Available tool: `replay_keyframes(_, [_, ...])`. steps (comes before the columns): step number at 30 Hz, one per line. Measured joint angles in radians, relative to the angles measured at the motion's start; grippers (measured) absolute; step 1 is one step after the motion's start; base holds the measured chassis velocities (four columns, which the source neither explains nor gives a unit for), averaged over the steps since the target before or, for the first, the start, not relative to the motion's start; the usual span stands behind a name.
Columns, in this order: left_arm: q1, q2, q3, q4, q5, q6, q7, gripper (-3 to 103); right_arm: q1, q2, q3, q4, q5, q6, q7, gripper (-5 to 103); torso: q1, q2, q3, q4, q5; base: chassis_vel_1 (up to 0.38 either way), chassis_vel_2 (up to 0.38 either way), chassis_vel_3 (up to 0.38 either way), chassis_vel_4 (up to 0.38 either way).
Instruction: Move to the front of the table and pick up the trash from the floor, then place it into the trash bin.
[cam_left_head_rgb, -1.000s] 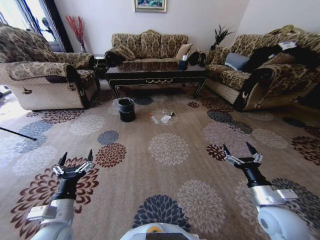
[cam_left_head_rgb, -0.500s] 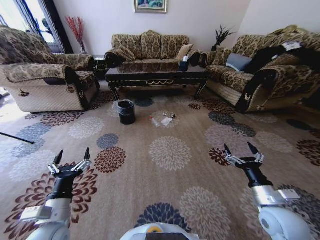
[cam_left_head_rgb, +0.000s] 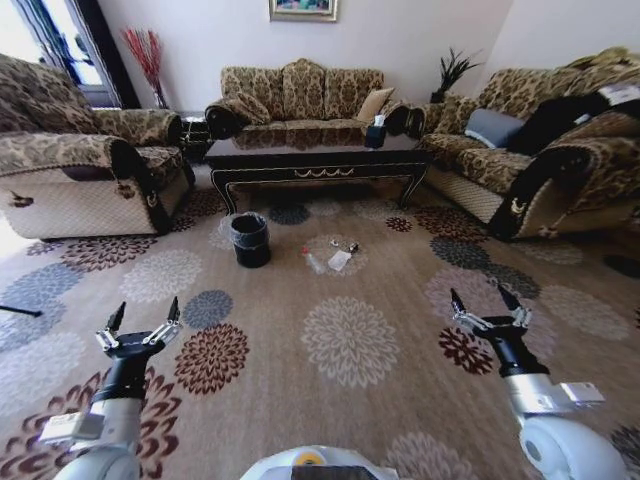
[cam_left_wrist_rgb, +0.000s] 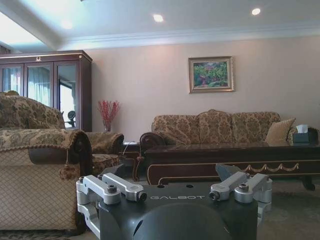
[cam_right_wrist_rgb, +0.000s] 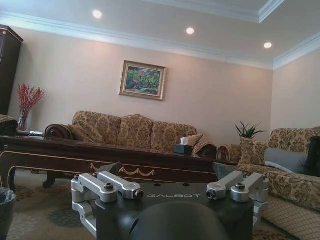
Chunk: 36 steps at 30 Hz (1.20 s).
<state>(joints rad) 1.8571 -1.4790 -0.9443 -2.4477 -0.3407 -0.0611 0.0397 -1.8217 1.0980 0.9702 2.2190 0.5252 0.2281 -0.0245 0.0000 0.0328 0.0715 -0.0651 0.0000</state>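
Both grippers, left (cam_left_head_rgb: 139, 318) and right (cam_left_head_rgb: 486, 304), spread wide, empty, well above carpet. Step: approach. Trash (cam_left_head_rgb: 333, 258) lies before table (cam_left_head_rgb: 310, 158), beside bin (cam_left_head_rgb: 250, 240), well apart. Next: close in.

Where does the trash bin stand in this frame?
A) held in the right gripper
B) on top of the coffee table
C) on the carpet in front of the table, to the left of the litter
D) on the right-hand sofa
C: the trash bin stands on the carpet before the table, left of the trash.
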Motion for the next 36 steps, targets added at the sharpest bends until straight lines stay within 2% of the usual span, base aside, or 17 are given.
replay_keyframes(8, [0.013,-0.012,0.001,-0.004,0.006,-0.003,-0.001,100,0.009,-0.003,-0.008,-0.009,-0.004,0.003,0.000,100,0.000,0.000,0.000,0.0002,0.0009,-0.355,0.357,0.352,-0.371])
replay_keyframes(10, [0.015,-0.015,0.004,-0.004,0.007,-0.007,-0.001,100,0.008,-0.002,-0.009,-0.012,-0.006,0.006,0.000,100,0.000,0.001,0.000,-0.0001,-0.0010,-0.354,0.337,0.341,-0.331])
replay_keyframes(16, [0.016,-0.023,0.018,-0.005,0.021,-0.008,0.000,100,0.010,-0.002,-0.013,-0.021,-0.008,0.011,0.003,100,0.000,0.001,0.001,0.0000,0.0003,-0.348,0.352,0.357,-0.349])
replay_keyframes(36, [0.001,-0.032,0.063,0.037,0.064,-0.011,0.001,100,0.048,0.000,-0.044,-0.068,-0.028,0.045,0.012,100,0.000,0.001,0.001,0.0001,-0.0002,-0.337,0.345,0.344,-0.344])
